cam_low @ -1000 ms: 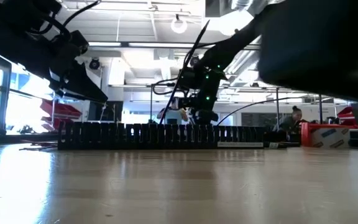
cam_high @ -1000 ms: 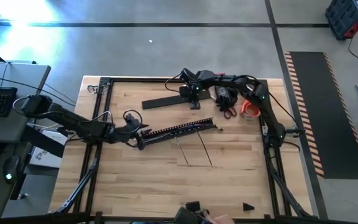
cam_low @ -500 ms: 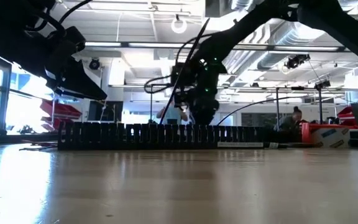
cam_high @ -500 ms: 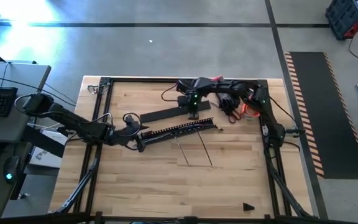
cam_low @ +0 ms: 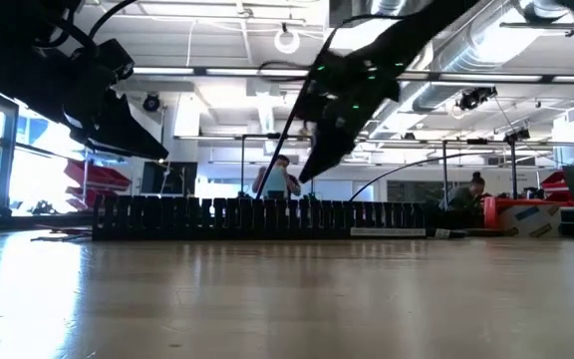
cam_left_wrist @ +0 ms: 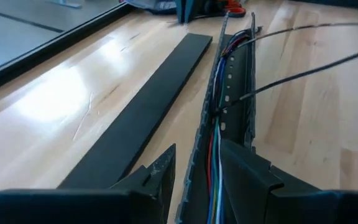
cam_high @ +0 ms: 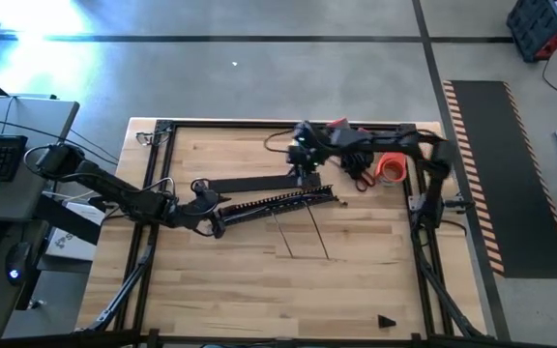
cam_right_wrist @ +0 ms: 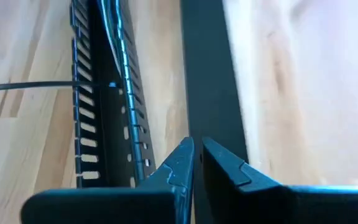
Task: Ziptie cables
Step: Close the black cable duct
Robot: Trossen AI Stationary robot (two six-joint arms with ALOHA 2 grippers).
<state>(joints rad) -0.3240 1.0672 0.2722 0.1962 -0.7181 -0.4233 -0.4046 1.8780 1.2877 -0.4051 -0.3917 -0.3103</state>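
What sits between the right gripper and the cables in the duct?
The slotted duct's near wall stands between them. The right gripper, shut, hovers over the flat black strip beside the duct; the cables lie inside the channel, open from above.

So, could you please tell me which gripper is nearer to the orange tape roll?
The right. The right gripper sits at the flat black strip's end, not far from the orange tape roll; the left gripper straddles the black slotted duct's opposite end, far across the wooden table.

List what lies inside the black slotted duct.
Thin coloured cables run along the slotted duct's channel, red, green, blue and white among them; two dark strands leave through its side. The left gripper straddles the near end, the cables showing between its fingers.
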